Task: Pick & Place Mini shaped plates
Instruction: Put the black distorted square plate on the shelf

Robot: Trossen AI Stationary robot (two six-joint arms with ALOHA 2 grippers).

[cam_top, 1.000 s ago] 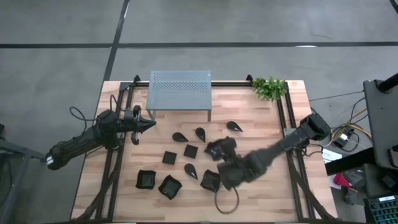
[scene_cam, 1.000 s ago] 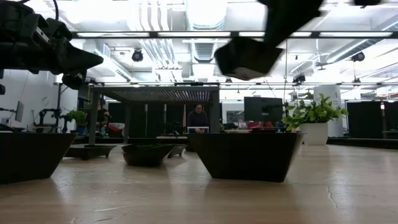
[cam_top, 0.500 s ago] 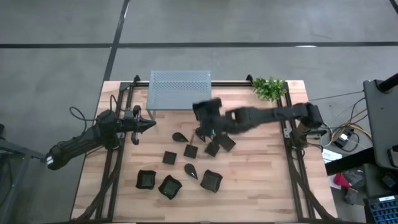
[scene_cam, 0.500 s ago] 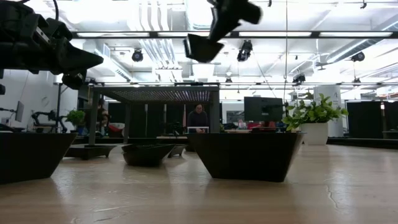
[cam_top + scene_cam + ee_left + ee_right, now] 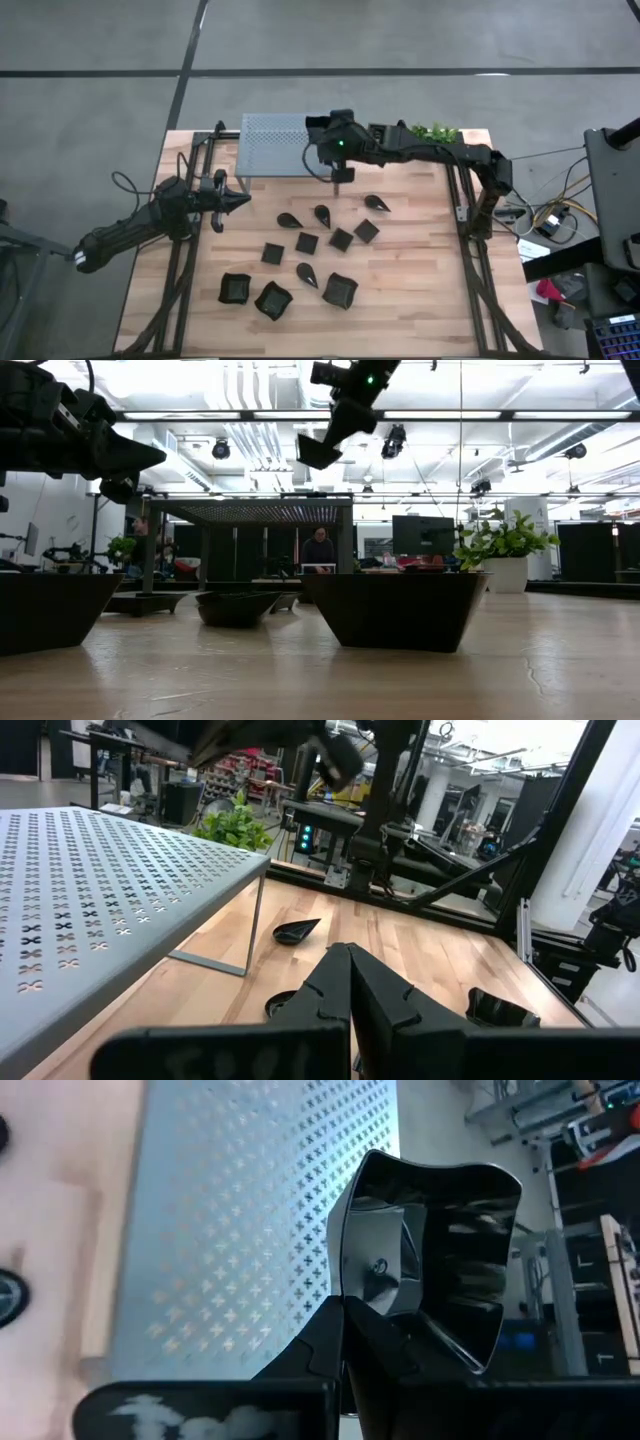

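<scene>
Now the right gripper (image 5: 338,172) is hanging above the right side of the shelf (image 5: 275,145), jaws pinching a wavy plate (image 5: 430,1255) that it has lifted from the table (image 5: 420,290). Probably placing is coming next. Left gripper (image 5: 240,200) is waiting closed and empty.

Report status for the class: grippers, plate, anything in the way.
Right gripper shut on wavy plate, above shelf. Left gripper shut, idle at table's left. Nothing in the way.
</scene>
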